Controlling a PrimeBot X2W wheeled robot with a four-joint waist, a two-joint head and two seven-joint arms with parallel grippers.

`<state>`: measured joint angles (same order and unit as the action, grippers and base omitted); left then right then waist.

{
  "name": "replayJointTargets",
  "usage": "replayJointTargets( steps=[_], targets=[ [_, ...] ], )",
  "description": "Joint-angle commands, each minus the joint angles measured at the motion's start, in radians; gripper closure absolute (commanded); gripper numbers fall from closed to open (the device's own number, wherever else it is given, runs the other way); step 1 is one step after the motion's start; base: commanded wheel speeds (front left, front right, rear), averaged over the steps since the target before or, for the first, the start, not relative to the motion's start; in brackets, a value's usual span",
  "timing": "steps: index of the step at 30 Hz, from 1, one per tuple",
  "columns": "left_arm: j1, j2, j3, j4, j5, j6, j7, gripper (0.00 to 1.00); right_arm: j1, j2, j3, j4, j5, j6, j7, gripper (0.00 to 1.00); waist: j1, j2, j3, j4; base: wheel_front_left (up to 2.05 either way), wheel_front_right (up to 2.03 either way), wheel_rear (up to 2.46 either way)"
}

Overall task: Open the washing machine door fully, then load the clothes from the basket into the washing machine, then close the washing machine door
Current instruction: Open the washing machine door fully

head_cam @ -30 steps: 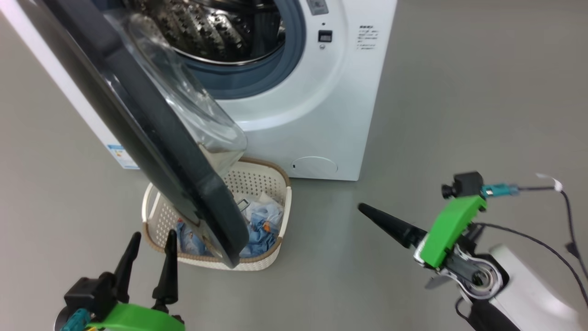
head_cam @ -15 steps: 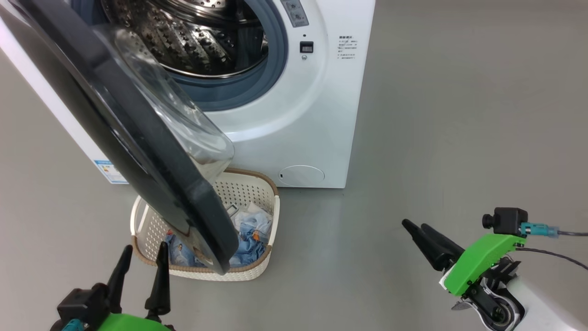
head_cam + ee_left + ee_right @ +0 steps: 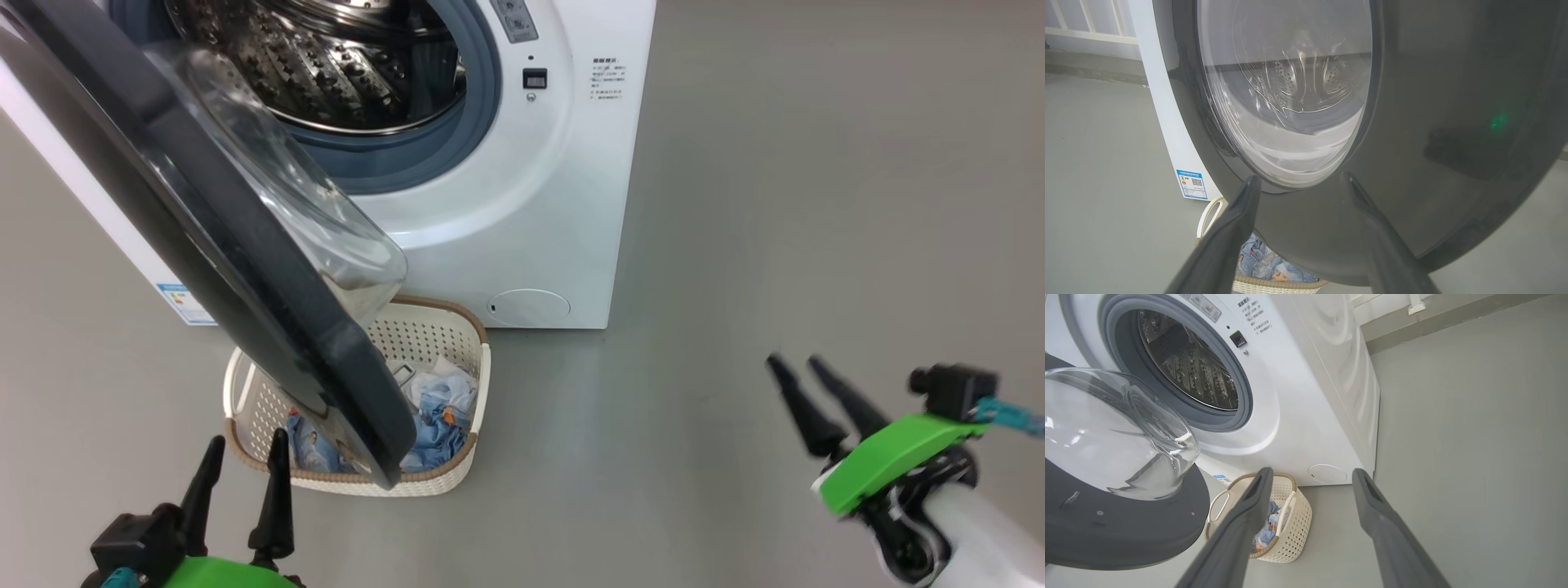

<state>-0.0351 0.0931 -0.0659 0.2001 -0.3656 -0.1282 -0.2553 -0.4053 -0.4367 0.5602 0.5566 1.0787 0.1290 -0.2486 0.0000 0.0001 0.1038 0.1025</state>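
Door-opening looks unfinished: the washing machine door (image 3: 286,343) overhangs the basket (image 3: 445,482) at lower left, so the left gripper (image 3: 248,438) or right gripper (image 3: 793,360), both spread and empty, should swing it wider.

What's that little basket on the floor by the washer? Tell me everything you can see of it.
The basket is small, cream-white perforated plastic by its look, a rounded rectangle with a brown woven-look rim and loop side handles. It stands upright on the grey floor, just before the washing machine. Light blue printed and white clothes lie in it. The open washing machine door hangs over its left part; whether they touch, I cannot tell.
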Motion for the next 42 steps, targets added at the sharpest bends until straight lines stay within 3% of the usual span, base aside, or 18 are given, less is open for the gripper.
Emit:
replayJointTargets(
  steps=[1, 10, 18, 26, 37, 38, 39, 40, 42],
  targets=[
    [-0.016, 0.012, 0.037, -0.023, 0.008, -0.003, -0.006, 0.0, 0.015, -0.001, -0.019, -0.029, -0.035, 0.002, -0.013, 0.0, 0.0, -0.0001, 0.002, -0.001, 0.0, 0.0, 0.0],
    [-0.022, 0.01, 0.039, -0.025, 0.01, -0.003, -0.006, 0.0, 0.13, 0.086, -0.308, -0.159, -0.382, 0.002, -0.013, 0.0, 0.0, -0.0001, 0.004, 0.004, 0.0, 0.0, 0.0],
    [-0.031, 0.009, 0.041, -0.031, 0.015, -0.003, -0.006, 0.0, 0.223, 0.159, -0.465, -0.273, -0.645, 0.002, -0.013, 0.0, 0.0, -0.0001, 0.011, 0.01, 0.0, 0.0, 0.0],
    [-0.029, 0.006, 0.041, -0.029, 0.017, -0.003, -0.006, 0.0, 0.3, 0.211, -0.526, -0.278, -0.736, 0.002, -0.013, 0.0, 0.0, -0.0001, 0.004, 0.014, 0.0, 0.0, 0.0],
    [-0.03, 0.006, 0.034, -0.024, 0.019, -0.003, -0.006, 0.0, 0.348, 0.247, -0.564, -0.27, -0.775, 0.002, -0.013, 0.0, 0.0, -0.0001, -0.001, 0.019, 0.0, 0.0, 0.0],
    [-0.031, 0.007, 0.033, -0.024, 0.019, -0.003, -0.006, 0.06, 0.35, 0.248, -0.567, -0.272, -0.779, 0.002, -0.013, 0.0, 0.0, -0.0001, -0.002, 0.02, 0.0, 0.0, 0.0],
    [-0.033, 0.007, 0.033, -0.025, 0.018, -0.003, -0.006, 0.62, 0.353, 0.249, -0.57, -0.274, -0.781, 0.002, -0.013, 0.0, 0.0, -0.0001, -0.003, 0.021, 0.0, 0.0, 0.0],
    [-0.035, 0.006, 0.034, -0.031, 0.015, -0.003, -0.006, 1.0, 0.356, 0.25, -0.573, -0.274, -0.781, 0.002, -0.013, 0.0, 0.0, -0.0001, -0.004, 0.022, 0.0, 0.0, 0.0],
    [-0.04, 0.005, 0.04, -0.047, 0.008, -0.003, -0.006, 1.0, 0.36, 0.252, -0.578, -0.276, -0.783, 0.002, -0.013, 0.0, 0.0, -0.0001, -0.005, 0.025, 0.0, 0.0, 0.0]
  ],
)
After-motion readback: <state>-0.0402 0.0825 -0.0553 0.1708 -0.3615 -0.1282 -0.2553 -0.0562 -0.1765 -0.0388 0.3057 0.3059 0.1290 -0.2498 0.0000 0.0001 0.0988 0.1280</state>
